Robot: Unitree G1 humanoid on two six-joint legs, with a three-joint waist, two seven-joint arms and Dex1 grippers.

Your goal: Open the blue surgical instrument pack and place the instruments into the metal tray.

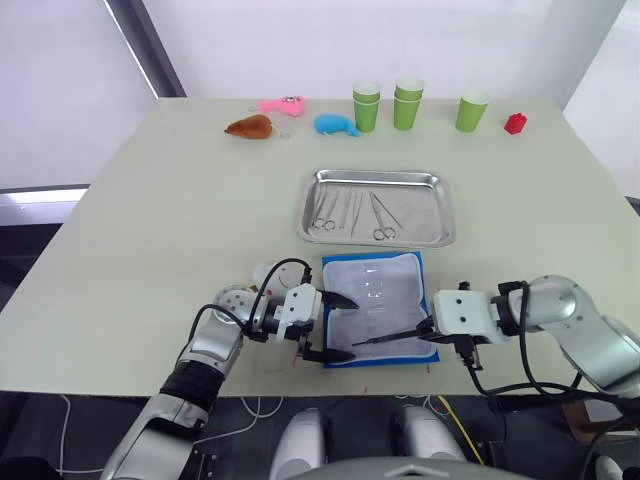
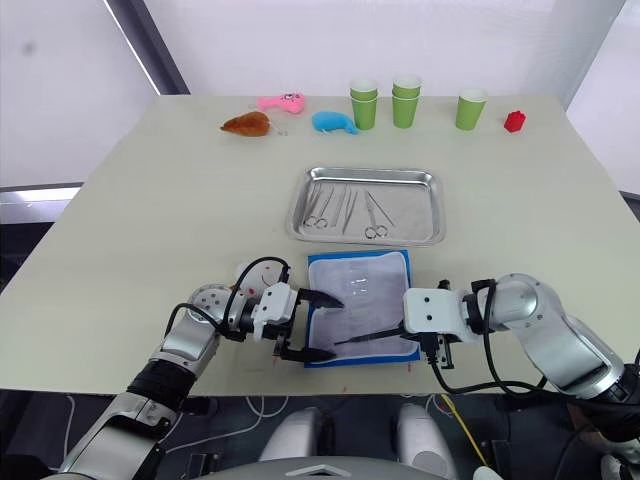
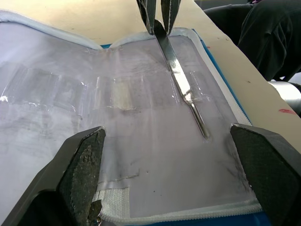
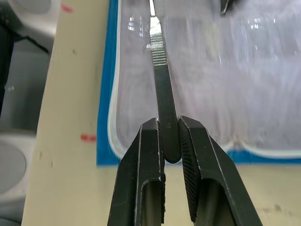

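Observation:
The blue surgical instrument pack (image 1: 375, 290) lies open near the table's front edge, its pale lining facing up. My right gripper (image 4: 169, 129) is shut on the end of a slender silver instrument (image 4: 162, 89) that stretches low over the lining from the pack's right front corner. At the pack's left edge my left gripper (image 1: 353, 328) is open, its fingers (image 3: 80, 165) spread over the lining with nothing between them. Just behind the pack sits the metal tray (image 1: 375, 175), holding several instruments (image 1: 352, 212), scissors among them.
Along the far edge stand three green cup stacks (image 1: 408, 102), a red block (image 1: 515, 123), a blue whale toy (image 1: 335, 124), a pink toy (image 1: 281, 104) and a brown toy (image 1: 250, 126). The table's front edge (image 1: 400, 392) runs just below the pack.

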